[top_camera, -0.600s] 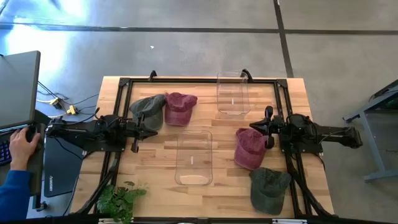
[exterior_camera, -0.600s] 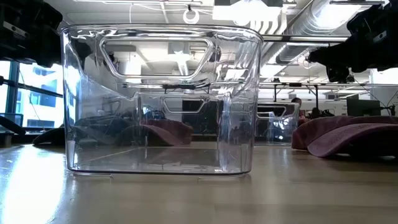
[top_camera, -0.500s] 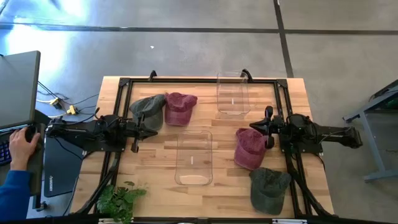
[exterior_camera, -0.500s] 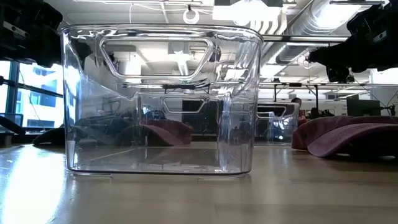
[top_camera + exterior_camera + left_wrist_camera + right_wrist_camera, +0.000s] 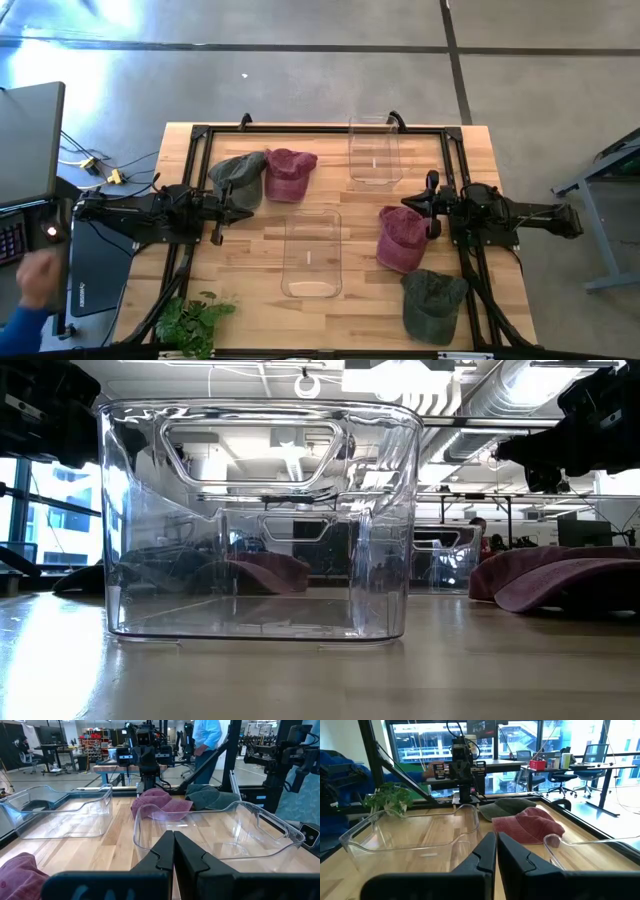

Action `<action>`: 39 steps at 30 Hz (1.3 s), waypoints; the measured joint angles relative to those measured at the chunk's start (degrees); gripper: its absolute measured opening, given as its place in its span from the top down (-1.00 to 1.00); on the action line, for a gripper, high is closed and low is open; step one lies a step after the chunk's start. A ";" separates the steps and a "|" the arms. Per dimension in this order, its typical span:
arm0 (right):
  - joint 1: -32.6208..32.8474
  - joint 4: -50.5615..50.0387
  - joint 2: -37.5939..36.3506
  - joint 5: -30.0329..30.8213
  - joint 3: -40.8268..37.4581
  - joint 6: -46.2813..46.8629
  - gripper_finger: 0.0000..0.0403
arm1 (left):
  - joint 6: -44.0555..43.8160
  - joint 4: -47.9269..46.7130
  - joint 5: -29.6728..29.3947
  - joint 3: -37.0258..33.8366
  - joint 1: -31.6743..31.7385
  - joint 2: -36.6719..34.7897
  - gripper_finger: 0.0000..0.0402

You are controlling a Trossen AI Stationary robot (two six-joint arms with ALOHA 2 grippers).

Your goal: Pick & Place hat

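Four hats lie on the wooden table. A grey-green hat and a maroon hat lie side by side at the far left. Another maroon hat and another grey-green hat lie at the near right. My left gripper is shut and hovers just near of the left pair. My right gripper is shut and hovers beside the far edge of the right maroon hat. Neither gripper touches anything.
A clear plastic bin stands in the middle of the table, between the two grippers. A second clear bin stands at the far edge. A potted plant is at the near left corner. Black frame rails run along the table's sides.
Both arms and all hats have kept still. A person's hand outside the table's left edge has pulled away from the desk there, toward the near side.
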 joint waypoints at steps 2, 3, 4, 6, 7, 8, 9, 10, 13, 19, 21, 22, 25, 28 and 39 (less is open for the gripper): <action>0.01 0.00 -0.02 0.00 0.00 -0.01 0.94 | 0.01 0.00 0.00 -0.02 0.00 0.01 1.00; 0.01 0.00 0.00 0.02 0.00 -0.01 0.94 | -0.01 0.01 0.00 0.00 0.00 0.00 1.00; 0.02 0.00 -0.02 0.01 0.00 0.00 0.94 | -0.01 0.01 0.00 0.00 0.00 0.01 1.00; 0.02 0.00 -0.01 -0.01 0.00 0.01 0.94 | 0.01 0.01 0.00 0.00 0.00 0.00 1.00; 0.00 0.00 -0.01 -0.01 0.00 0.00 0.94 | 0.00 0.01 0.00 -0.01 0.00 0.01 1.00; 0.00 0.00 -0.02 0.01 0.00 0.01 0.94 | 0.01 0.00 0.00 -0.01 0.00 -0.01 1.00; 0.02 0.00 -0.02 0.00 0.00 -0.01 0.94 | -0.01 0.00 0.00 0.00 0.00 0.01 1.00; 0.02 0.00 -0.02 -0.01 0.00 -0.01 0.94 | -0.01 0.00 0.00 -0.02 0.00 0.01 1.00; 0.02 0.00 -0.02 -0.01 0.00 0.00 0.94 | 0.00 0.02 0.00 0.00 0.00 0.01 1.00; 0.00 0.01 0.00 -0.01 0.00 0.00 0.94 | 0.00 0.00 0.00 0.00 0.00 -0.01 1.00; 0.00 0.00 0.00 0.00 0.00 -0.01 0.94 | 0.01 0.00 0.00 0.00 0.00 0.01 1.00; 0.01 0.00 0.00 0.01 0.00 -0.01 0.94 | -0.01 0.00 0.00 0.00 0.00 0.01 1.00; 0.02 0.01 0.00 0.16 0.00 -1.08 0.94 | 0.00 0.01 0.00 0.00 0.00 0.00 1.00; -0.12 1.26 -0.02 4.55 0.00 -7.69 0.94 | 0.01 0.02 0.00 0.00 0.00 0.01 1.00; -0.12 17.41 0.07 10.58 0.00 -5.36 0.94 | 0.00 0.01 0.00 -0.02 0.00 0.01 1.00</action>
